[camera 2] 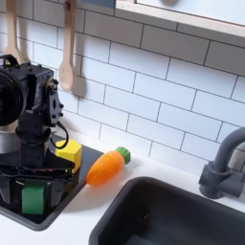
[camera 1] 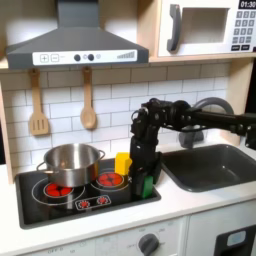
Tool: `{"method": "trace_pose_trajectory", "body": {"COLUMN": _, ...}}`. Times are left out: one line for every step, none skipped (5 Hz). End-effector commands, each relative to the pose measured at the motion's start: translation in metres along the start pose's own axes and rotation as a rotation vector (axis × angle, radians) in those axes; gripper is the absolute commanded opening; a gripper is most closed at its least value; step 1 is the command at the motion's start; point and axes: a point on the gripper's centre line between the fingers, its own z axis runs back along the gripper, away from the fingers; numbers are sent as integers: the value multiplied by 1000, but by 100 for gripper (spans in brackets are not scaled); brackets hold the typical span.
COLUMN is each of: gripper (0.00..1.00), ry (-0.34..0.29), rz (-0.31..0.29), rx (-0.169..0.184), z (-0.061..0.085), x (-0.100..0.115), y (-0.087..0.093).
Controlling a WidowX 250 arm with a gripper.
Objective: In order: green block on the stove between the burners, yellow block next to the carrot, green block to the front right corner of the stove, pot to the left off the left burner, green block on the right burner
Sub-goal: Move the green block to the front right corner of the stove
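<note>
The green block (camera 1: 146, 186) (camera 2: 33, 198) stands low at the front right corner of the black stove (camera 1: 40, 205) (camera 2: 11, 206). My gripper (camera 1: 143, 182) (camera 2: 33, 191) reaches straight down over it, its fingers open wide on either side of the cube. The steel pot (camera 1: 70, 163) sits on the left burner (camera 1: 58, 189). The right burner (camera 1: 108, 180) is bare. Behind my gripper, at the stove's back right edge, lies the yellow block (camera 1: 122, 162) (camera 2: 67, 153). In the second exterior view the orange carrot (camera 2: 108, 165) lies on the counter just right of the yellow block.
A dark sink (camera 1: 215, 165) (camera 2: 172, 215) with a grey faucet (camera 1: 205, 110) (camera 2: 225, 167) takes up the counter to the right in both exterior views. A wooden spatula (camera 1: 38, 105) and spoon (camera 1: 88, 100) hang on the tiled wall.
</note>
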Motion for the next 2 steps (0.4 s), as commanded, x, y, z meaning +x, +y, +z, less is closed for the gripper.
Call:
{"method": "trace_pose_trajectory", "body": {"gripper": 100, "ry": -26, "rz": 1, "rx": -58, "z": 25, "x": -1, "y": -2}}
{"method": "trace_pose_trajectory", "body": {"gripper": 100, "ry": -43, "rz": -9, "rx": -85, "z": 39, "x": -5, "y": -6}}
